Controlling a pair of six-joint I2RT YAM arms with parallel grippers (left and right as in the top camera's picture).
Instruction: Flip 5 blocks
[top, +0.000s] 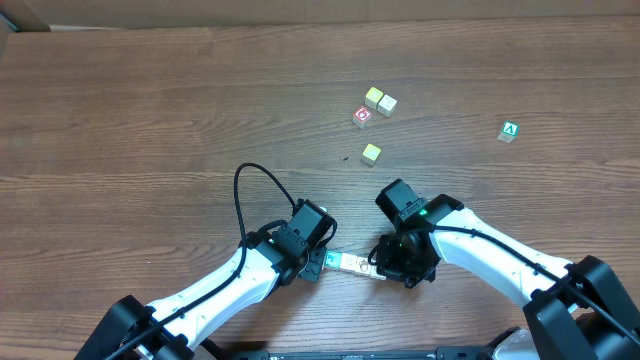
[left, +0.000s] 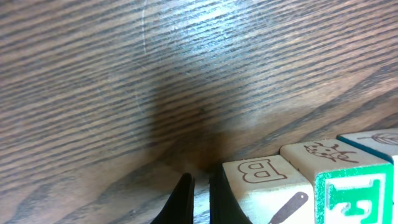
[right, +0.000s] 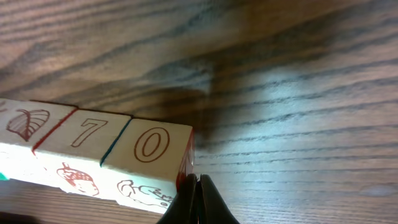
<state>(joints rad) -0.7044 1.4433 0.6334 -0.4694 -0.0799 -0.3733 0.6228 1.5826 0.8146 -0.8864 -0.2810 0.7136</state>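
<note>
A short row of blocks (top: 350, 264) lies on the table near its front edge, squeezed end to end between my two grippers. The left gripper (top: 322, 263) is shut and holds nothing. In the left wrist view its fingertips (left: 200, 179) rest against the end block printed with a "B" (left: 264, 180). A block with an animal picture and a green "F" follows in line. The right gripper (top: 378, 268) is also shut and empty. In the right wrist view its tips (right: 197, 182) press on the red end face of the "0" block (right: 149, 149), beside a "7" block (right: 84, 137).
Farther back, a yellow-topped cube and a white-topped cube sit side by side with a white cube bearing a red mark (top: 362, 117) next to them. Another yellow cube (top: 371, 153) lies nearer. A green cube with a white "A" (top: 509, 131) is at the right.
</note>
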